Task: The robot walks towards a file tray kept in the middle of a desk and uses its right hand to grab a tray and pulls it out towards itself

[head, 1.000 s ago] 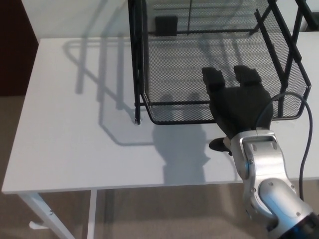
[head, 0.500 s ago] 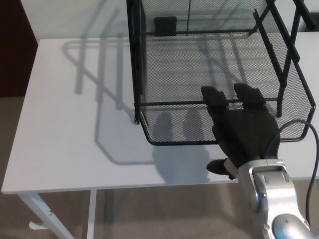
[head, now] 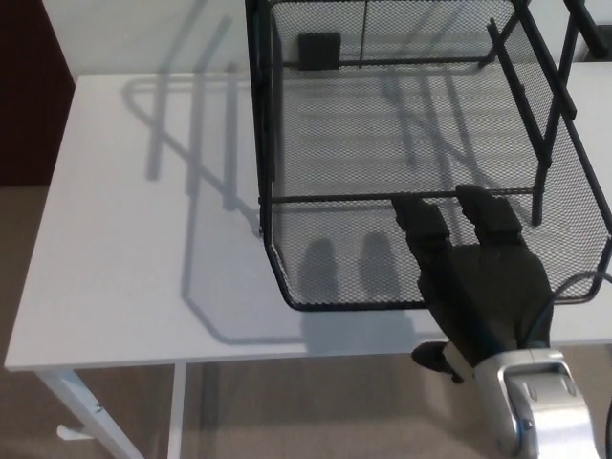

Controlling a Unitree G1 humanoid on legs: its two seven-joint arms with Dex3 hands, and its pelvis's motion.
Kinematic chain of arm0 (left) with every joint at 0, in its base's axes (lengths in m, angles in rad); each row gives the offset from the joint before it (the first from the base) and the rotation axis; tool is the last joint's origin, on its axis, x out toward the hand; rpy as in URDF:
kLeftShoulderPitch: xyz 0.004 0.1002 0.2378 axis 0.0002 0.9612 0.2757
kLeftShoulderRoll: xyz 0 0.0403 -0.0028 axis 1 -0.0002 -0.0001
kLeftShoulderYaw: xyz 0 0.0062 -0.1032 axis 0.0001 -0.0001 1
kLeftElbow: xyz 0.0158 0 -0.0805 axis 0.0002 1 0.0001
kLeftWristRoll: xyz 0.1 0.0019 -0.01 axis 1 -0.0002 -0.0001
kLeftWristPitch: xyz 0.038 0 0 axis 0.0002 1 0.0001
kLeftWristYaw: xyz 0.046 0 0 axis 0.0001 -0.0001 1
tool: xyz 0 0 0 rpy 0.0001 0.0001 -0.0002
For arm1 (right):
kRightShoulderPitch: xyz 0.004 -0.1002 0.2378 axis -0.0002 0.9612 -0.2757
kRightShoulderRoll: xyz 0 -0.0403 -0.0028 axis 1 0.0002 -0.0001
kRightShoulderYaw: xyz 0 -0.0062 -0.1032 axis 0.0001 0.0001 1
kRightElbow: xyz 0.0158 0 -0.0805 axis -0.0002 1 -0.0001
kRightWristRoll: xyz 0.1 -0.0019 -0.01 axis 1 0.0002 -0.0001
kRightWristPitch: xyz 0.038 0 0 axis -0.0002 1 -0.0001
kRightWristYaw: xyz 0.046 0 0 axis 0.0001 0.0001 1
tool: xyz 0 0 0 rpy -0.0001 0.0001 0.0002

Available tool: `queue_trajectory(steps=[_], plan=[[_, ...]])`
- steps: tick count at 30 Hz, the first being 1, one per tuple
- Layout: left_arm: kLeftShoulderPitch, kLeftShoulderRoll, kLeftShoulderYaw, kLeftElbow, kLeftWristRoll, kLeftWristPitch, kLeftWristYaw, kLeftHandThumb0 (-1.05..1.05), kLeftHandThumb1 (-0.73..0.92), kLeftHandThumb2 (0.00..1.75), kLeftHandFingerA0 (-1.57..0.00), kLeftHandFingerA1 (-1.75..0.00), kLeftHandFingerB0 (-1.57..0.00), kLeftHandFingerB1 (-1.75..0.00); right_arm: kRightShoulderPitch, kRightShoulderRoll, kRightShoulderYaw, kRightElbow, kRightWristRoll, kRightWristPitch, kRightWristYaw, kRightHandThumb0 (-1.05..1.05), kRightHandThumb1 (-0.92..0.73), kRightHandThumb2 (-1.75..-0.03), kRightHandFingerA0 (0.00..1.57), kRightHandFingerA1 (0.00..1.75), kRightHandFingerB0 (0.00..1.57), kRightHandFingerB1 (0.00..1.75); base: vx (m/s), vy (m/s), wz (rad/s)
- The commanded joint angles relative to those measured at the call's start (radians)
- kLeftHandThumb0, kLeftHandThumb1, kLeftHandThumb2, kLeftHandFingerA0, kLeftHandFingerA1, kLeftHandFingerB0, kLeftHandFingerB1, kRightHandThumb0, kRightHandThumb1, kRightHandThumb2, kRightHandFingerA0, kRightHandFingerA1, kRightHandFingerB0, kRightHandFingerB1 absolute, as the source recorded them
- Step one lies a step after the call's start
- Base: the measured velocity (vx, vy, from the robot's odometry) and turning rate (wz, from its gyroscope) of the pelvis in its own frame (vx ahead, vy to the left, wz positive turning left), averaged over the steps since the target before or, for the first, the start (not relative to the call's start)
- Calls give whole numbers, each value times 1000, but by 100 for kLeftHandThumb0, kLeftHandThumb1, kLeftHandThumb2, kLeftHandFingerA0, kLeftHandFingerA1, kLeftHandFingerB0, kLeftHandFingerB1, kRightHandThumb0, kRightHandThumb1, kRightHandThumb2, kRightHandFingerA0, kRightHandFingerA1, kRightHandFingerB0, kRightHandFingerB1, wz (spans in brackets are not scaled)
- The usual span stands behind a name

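On a smooth white worktop [head: 124, 239], black wire-mesh file tray [head: 382, 143], lowest rectangular tray [head: 325, 277] jutting past the front edge, right robot hand [head: 483, 287] grasping its front rim, two thick fingers [head: 426, 222] hooked over.

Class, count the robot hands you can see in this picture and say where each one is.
1. The right hand is at the lower right, its fingers hooked over the front rim of the pulled-out mesh tray. The left hand is out of frame.

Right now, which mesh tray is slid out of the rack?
The lowest tray, the one the right hand hooks its fingers over. Its front rim juts past the frame's front bar; only the frame's bars stand above it.
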State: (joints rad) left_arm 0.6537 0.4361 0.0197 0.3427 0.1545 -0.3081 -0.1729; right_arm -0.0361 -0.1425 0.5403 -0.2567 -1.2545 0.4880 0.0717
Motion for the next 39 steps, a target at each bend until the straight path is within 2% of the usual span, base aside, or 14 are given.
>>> queue_trajectory(steps=[1, 11, 16, 19, 22, 23, 29, 32, 33, 34, 35, 37, 38, 39], plan=[[-2, 16, 7, 27, 12, -3, 2, -36, 52, 55, -58, -41, -44, -36, 85, -27, 4, -71, -5, -27, 20, -77, -29, -61, 2, 45, 7, 38, 0, 0, 0], [5, 19, 5, 14, 19, 1, 4, -37, 52, 55, -58, -41, -44, -36, 167, -48, 6, -181, -38, -65, 12, -75, -34, -52, 0, 50, 8, 39, 0, 0, 0], [19, 18, 10, -12, 3, 5, -11, -37, 52, 55, -59, -41, -44, -36, 171, -43, -12, -262, -45, -76, 56, -79, -30, -63, 2, 37, 8, 43, 0, 0, 0], [-8, 21, 5, 9, 17, 14, -3, -34, 53, 56, -58, -41, -43, -36, 152, -30, -26, -333, -48, -87, 89, -81, -30, -63, 1, 44, 5, 42, 0, 0, 0], [-17, 22, 3, 33, 16, -5, -5, -34, 53, 56, -58, -41, -43, -36, 149, -20, -33, -414, -44, -106, 122, -83, -28, -65, 0, 38, 0, 31, 0, 0, 0], [-17, 19, 4, 28, 16, -1, -3, -34, 53, 56, -57, -41, -44, -36, 147, -13, -38, -461, -34, -121, 130, -51, -26, -79, 0, 41, 0, 27, 0, 0, 0], [-34, 14, -1, 41, 17, 1, 0, -35, 52, 56, -57, -41, -44, -36, 180, -38, -96, -742, 32, -188, 230, -65, -43, -86, 0, 29, 0, 18, 0, 0, 0], [-28, 14, 0, 32, 7, 10, -12, -35, 53, 56, -53, -40, -43, -36, 300, -29, -327, -791, 348, -443, 129, -58, -31, -81, 0, 36, 0, 28, 0, 0, 0], [-29, 14, -1, 32, 7, 11, -12, -35, 53, 56, -53, -40, -43, -36, 303, -26, -337, -791, 356, -452, 133, -58, -31, -81, 0, 36, 0, 28, 0, 0, 0], [-35, 19, 0, 26, 13, 19, -11, -35, 53, 56, -54, -40, -43, -36, 357, -56, -509, -791, 552, -569, 111, -76, -38, -77, 24, 67, 14, 52, 0, 0, 0], [-36, 19, 0, 27, 16, 21, -7, -35, 53, 56, -54, -40, -43, -36, 385, -74, -611, -791, 677, -622, 114, -76, -38, -77, 24, 67, 14, 52, 0, 0, 0], [-47, 26, 4, 26, 13, 32, -13, -34, 53, 56, -58, -40, -43, -36, 420, -138, -850, -791, 1159, -621, 204, -60, -32, -52, 94, 51, 78, 47, 0, 0, 0], [-54, 28, 7, 45, 11, 26, -12, -33, 52, 56, -59, -40, -43, -36, 482, -213, -978, -791, 1462, -614, 226, -52, -32, -52, 115, 56, 97, 52, 0, 0, 0], [-54, 29, 7, 47, 10, 24, -13, -34, 52, 56, -61, -41, -43, -36, 496, -248, -1045, -791, 1575, -605, 239, -61, -29, -66, 128, 69, 100, 59, 0, 0, 0]])
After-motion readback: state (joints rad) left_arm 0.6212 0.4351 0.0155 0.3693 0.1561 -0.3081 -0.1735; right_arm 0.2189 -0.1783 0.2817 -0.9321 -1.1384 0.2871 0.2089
